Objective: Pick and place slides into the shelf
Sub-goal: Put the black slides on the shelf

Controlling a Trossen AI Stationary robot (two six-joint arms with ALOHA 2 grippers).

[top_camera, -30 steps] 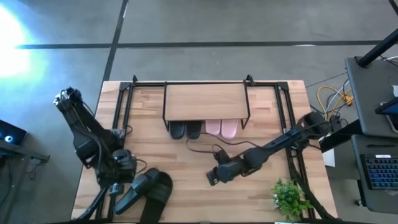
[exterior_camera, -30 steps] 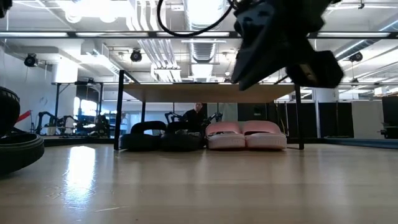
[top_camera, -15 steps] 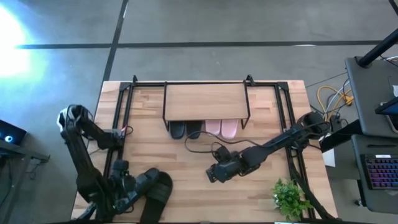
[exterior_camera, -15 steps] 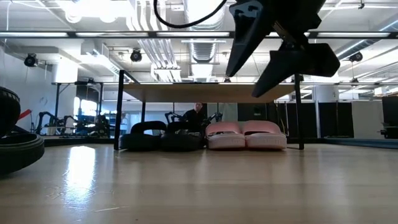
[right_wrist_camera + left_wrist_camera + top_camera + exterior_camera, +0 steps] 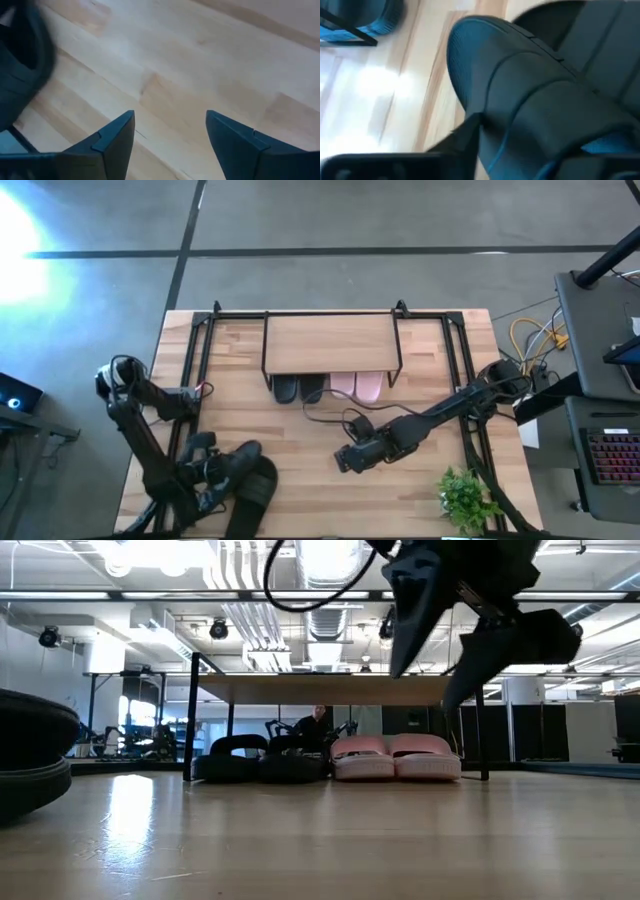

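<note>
Two black slides [image 5: 298,388] and two pale pink slides [image 5: 357,386] stand side by side on the table under the shelf [image 5: 332,342], heels toward the near edge. Two more black slides lie close together at the table's near left corner [image 5: 252,488]. My left gripper [image 5: 212,472] is at the left one of them [image 5: 530,100], which fills the left wrist view. My right gripper [image 5: 343,460] hangs open over bare wood [image 5: 170,60] near the table's middle, with nothing between its fingers [image 5: 115,137]. My left gripper comes at the black slide low, from the table's left. One finger [image 5: 462,142] lies against the slide's left side edge [image 5: 485,130], below the wide strap. The slide itself hides the other finger. The slide is tilted up on the other black slide.
Black wire frames run along the table at the left [image 5: 195,360] and right [image 5: 465,360] of the shelf. A small green plant [image 5: 465,498] stands at the near right corner. A dark cable [image 5: 330,420] lies in front of the shelf. Bare wood lies between the two arms.
My left gripper has gone down and a little right onto the near-left black slide. That slide has shifted and reaches farther into the low view. My right gripper has opened and stayed over the table's middle.
</note>
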